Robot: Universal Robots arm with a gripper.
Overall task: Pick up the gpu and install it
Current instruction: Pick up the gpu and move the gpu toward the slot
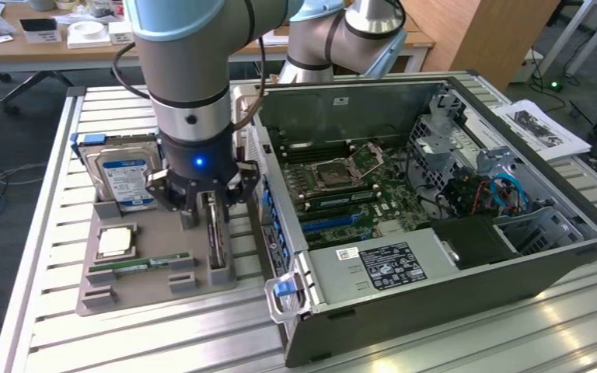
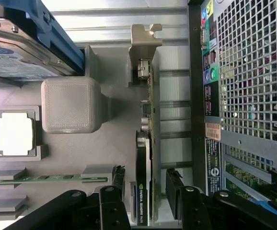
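The robot arm's black gripper (image 1: 211, 203) hangs low over a flat grey plastic parts tray (image 1: 143, 299) that lies on a slatted metal table (image 1: 122, 342), at the exterior view's left of a dark open computer case (image 1: 434, 287). The gpu (image 1: 215, 237), a thin dark rectangular card with a silvery metal bracket at one end, stands on its long edge in a slot along the side of the tray nearest the case. In the wrist view the gpu (image 2: 143, 158) runs away from the gripper (image 2: 145, 189) with its bracket at the far end, just beside the perforated metal wall of the case (image 2: 253, 72). The claw is spread apart: its two black fingers (image 2: 118, 184) stand one on each side of the card's near end, with a visible gap between each finger and the card, so nothing is gripped. On the tray (image 2: 114, 62), farther to the exterior view's left, a silver hard drive with a blue-white label (image 1: 127, 183) stands at the far end, a square silver processor chip (image 1: 115, 242) sits nearer, and a narrow green RAM stick (image 1: 137, 266) lies nearest. Inside the case a green motherboard (image 1: 350, 186) is exposed, with a silvery labelled power supply box (image 1: 382, 268) at its near side.
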